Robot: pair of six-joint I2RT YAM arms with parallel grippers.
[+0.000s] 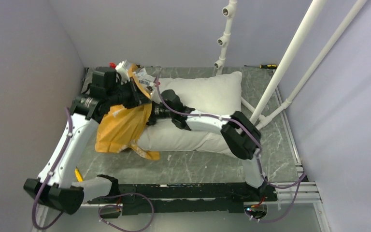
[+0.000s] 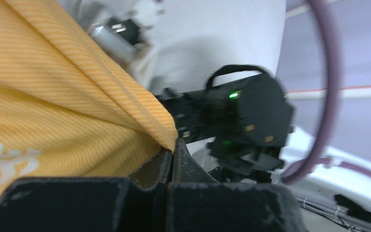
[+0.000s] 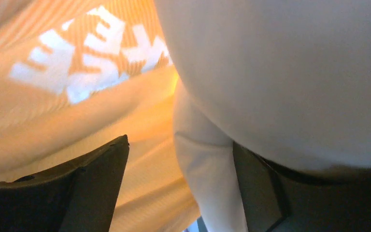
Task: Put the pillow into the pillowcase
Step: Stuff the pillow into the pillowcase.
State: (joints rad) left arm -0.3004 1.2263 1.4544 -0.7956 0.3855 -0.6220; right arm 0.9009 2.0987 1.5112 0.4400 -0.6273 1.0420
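The white pillow (image 1: 207,96) lies across the middle of the table, its left end at the mouth of the orange-yellow pillowcase (image 1: 121,128). My left gripper (image 1: 142,92) is raised over the case's upper edge. In the left wrist view it (image 2: 174,147) is shut on a fold of the pillowcase (image 2: 53,96). My right gripper (image 1: 152,116) reaches into the case mouth beside the pillow's left end. In the right wrist view it (image 3: 181,166) stands open, with a fold of the pillow (image 3: 280,72) between its fingers (image 3: 101,174) and the pillowcase (image 3: 77,121) lining behind.
White pipes (image 1: 290,58) slant up from the table's right side, and another pipe (image 1: 225,34) stands at the back. A screwdriver (image 1: 269,66) lies at the far right. Small white and red items (image 1: 121,65) sit at the back left. Grey walls close in on three sides.
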